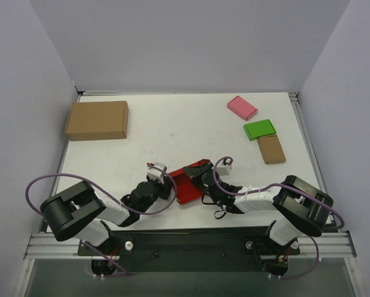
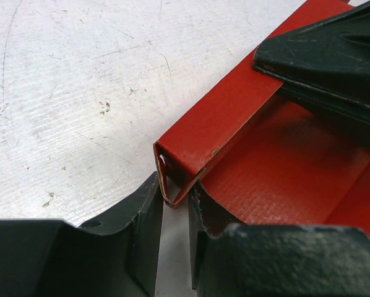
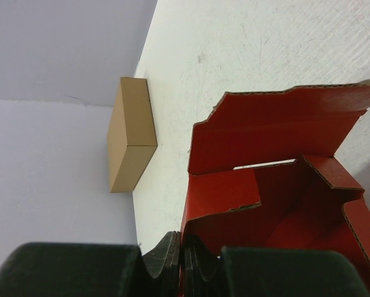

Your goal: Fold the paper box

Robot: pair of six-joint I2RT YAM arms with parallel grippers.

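Observation:
The red paper box (image 1: 186,184) lies open on the table between my two arms, its flaps partly raised. My left gripper (image 1: 167,187) is at its left side. In the left wrist view the fingertips (image 2: 149,204) close on the corner of a folded side wall of the box (image 2: 234,111), with my left gripper (image 2: 176,210) narrowly apart around it. My right gripper (image 1: 203,179) is at the box's right side. In the right wrist view my right gripper (image 3: 184,260) is shut on the edge of a red wall (image 3: 271,130). The right gripper's black finger (image 2: 321,55) rests on the box.
A large brown carton (image 1: 97,120) stands at the back left and also shows in the right wrist view (image 3: 132,133). A pink flat box (image 1: 242,107), a green flat box (image 1: 260,129) and a small brown box (image 1: 271,148) lie at the back right. White walls surround the table.

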